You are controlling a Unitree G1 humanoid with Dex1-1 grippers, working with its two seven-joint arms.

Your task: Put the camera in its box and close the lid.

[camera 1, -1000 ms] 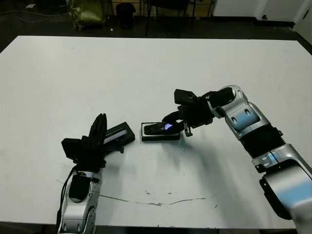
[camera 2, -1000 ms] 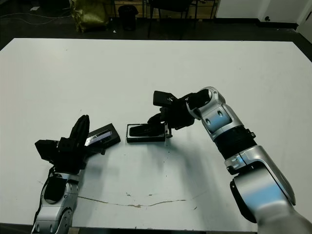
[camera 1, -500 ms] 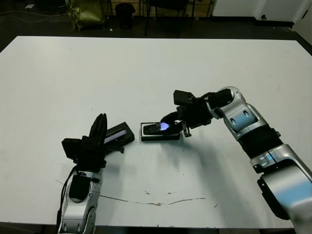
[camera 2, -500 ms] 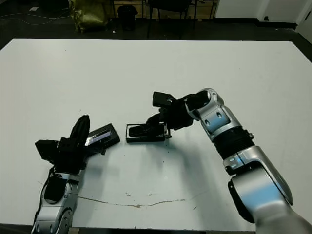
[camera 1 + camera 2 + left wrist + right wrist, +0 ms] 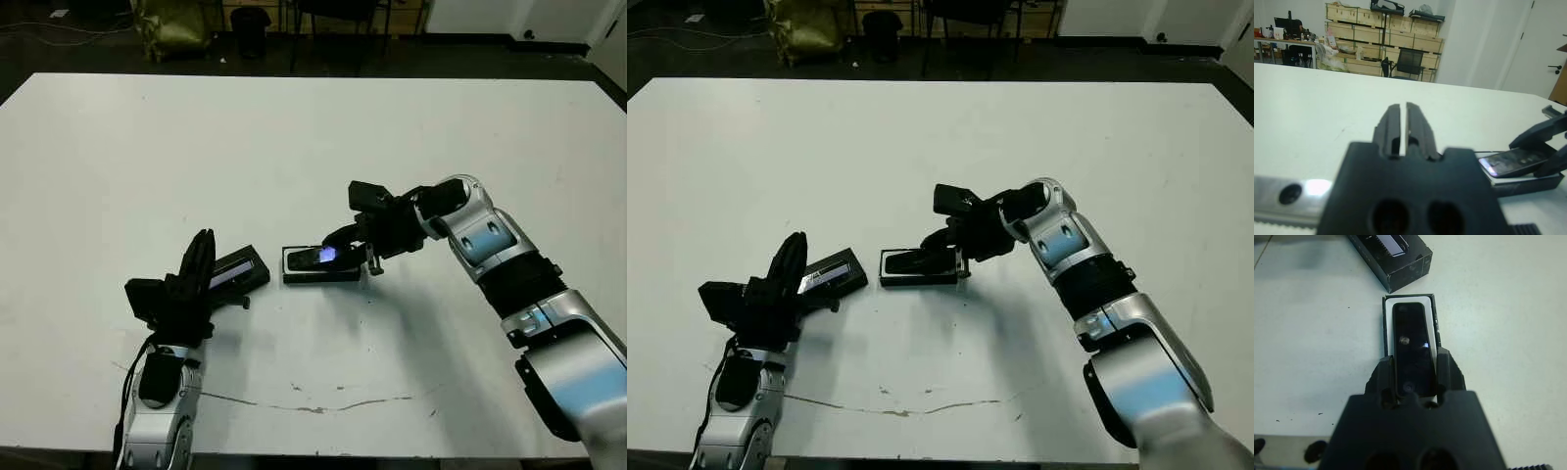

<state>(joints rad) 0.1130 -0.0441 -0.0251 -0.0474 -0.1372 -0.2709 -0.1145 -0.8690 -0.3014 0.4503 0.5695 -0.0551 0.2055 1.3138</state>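
Camera (image 5: pixel 1411 345) pinched by right gripper (image 5: pixel 1414 377), tilted over box (image 5: pixel 321 275) mid-table, not yet seated. Lid (image 5: pixel 238 271) still off, beside left gripper (image 5: pixel 201 257), fingers pressed together, empty. Seating, release, lid placement judged left.

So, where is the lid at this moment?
The lid lies flat on the white table, on the robot's left side, just left of the box and apart from it. The left claw is right beside it, fingers shut.
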